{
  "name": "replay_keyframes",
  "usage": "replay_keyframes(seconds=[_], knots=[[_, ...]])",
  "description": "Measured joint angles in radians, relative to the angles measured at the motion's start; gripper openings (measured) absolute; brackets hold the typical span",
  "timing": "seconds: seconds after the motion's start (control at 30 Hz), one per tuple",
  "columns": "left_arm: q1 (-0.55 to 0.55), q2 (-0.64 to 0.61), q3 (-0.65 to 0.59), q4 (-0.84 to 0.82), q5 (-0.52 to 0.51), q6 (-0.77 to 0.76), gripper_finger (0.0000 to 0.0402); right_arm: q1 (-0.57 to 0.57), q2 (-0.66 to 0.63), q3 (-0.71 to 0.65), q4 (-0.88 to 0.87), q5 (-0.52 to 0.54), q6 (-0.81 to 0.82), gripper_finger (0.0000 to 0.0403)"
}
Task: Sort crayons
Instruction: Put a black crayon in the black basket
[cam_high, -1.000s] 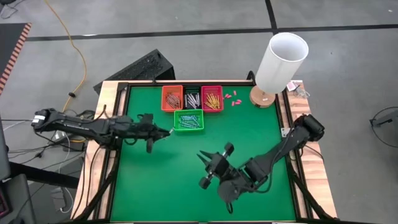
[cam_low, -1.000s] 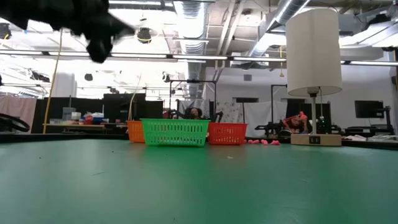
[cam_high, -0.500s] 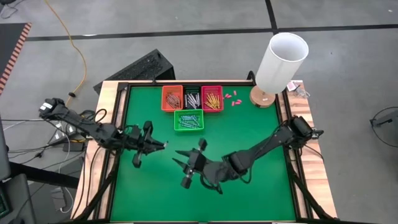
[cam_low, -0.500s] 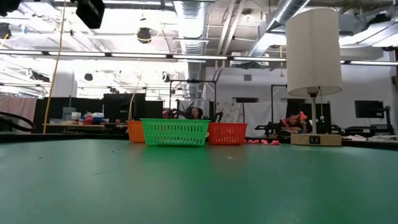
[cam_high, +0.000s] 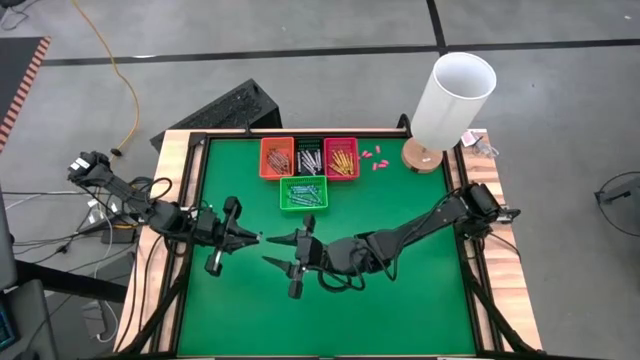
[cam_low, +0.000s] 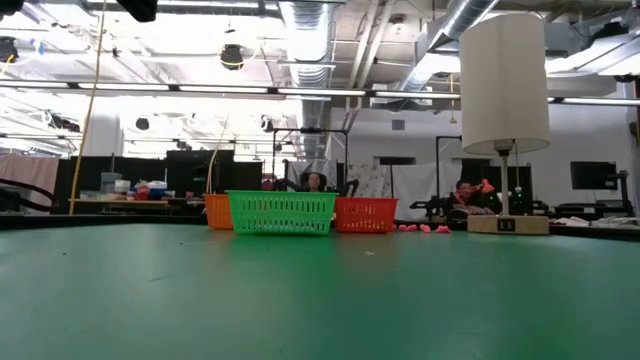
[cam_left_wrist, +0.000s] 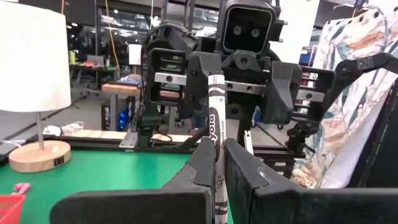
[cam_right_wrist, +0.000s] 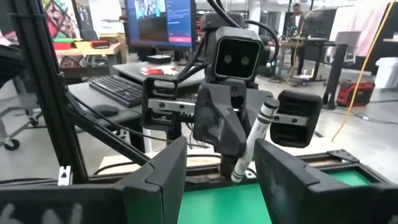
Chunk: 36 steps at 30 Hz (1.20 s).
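Note:
My left gripper (cam_high: 252, 238) hangs over the table's left middle, shut on a grey crayon (cam_left_wrist: 216, 118), also seen as a pale stick (cam_right_wrist: 258, 134) in the right wrist view. My right gripper (cam_high: 270, 250) faces it from the table's right, open, its fingertips just short of the crayon. Other crayons lie sorted in an orange basket (cam_high: 277, 157), a dark basket (cam_high: 309, 158), a red basket (cam_high: 341, 157) and a green basket (cam_high: 303, 193) at the far middle. My left gripper pinches the grey crayon between its two fingers (cam_left_wrist: 202, 163) at the crayon's lower half (cam_left_wrist: 217, 163). The fingers reach level toward the table's right and lie across the crayon. It stands nearly upright, its upper end (cam_left_wrist: 215, 79) above the fingers, clear of the table.
A lamp with a white shade (cam_high: 452, 88) and a wooden foot (cam_high: 424, 156) stands at the far right corner. A few small pink bits (cam_high: 372, 158) lie right of the red basket. The green mat (cam_high: 400, 300) has a raised black rim.
My left gripper has swung from beside the green basket toward the table's near edge and turned, carrying the grey crayon. My right gripper has gone toward the table's left until it faces the left gripper, has levelled out, and has opened wider.

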<state>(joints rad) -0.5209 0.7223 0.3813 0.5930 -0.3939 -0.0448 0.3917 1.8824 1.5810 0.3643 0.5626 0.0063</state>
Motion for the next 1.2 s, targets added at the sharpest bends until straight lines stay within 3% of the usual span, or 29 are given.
replay_keyframes(seconds=[0.7, 1.2], knots=[[0.000, 0.000, 0.000, 0.013, 0.005, 0.026, 0.0000, -0.082, 0.005, 0.000, 0.068, -0.071, -0.038, 0.0190], [0.001, 0.000, 0.000, 0.024, 0.005, 0.044, 0.0000, -0.107, 0.005, 0.000, 0.066, -0.147, -0.030, 0.0126]])
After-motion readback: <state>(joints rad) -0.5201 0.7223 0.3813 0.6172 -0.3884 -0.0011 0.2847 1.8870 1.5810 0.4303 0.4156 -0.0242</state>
